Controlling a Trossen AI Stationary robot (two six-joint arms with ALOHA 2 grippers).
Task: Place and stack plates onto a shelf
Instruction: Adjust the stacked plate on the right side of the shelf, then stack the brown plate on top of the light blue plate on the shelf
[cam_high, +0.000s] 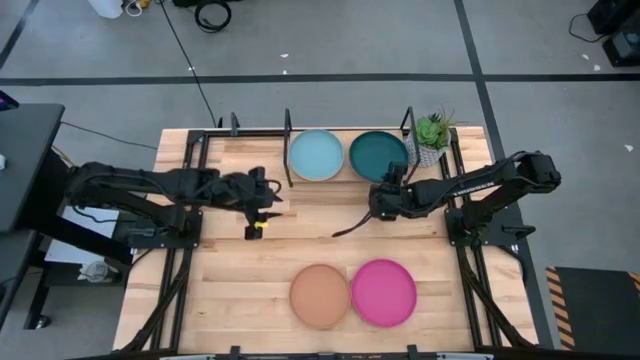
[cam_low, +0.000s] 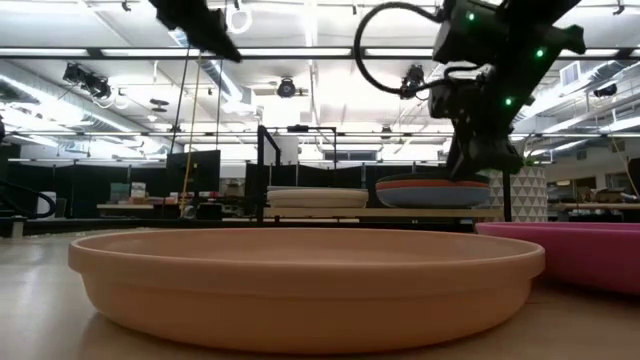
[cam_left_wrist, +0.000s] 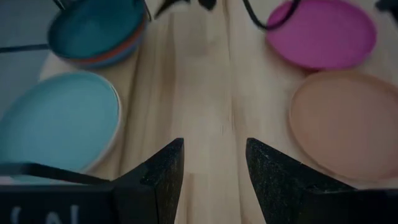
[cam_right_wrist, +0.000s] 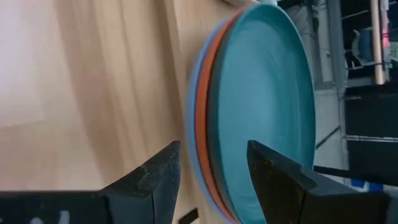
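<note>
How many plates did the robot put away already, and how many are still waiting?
Done: on the shelf sit a light blue plate and a stack with the teal plate on top of an orange plate and a blue plate.
In hand: nothing. The right gripper is open beside that stack; the left gripper is open mid-table.
Left: the peach plate and pink plate wait at the front.

No readable text, labels, brands, numbers or signs anywhere.
</note>
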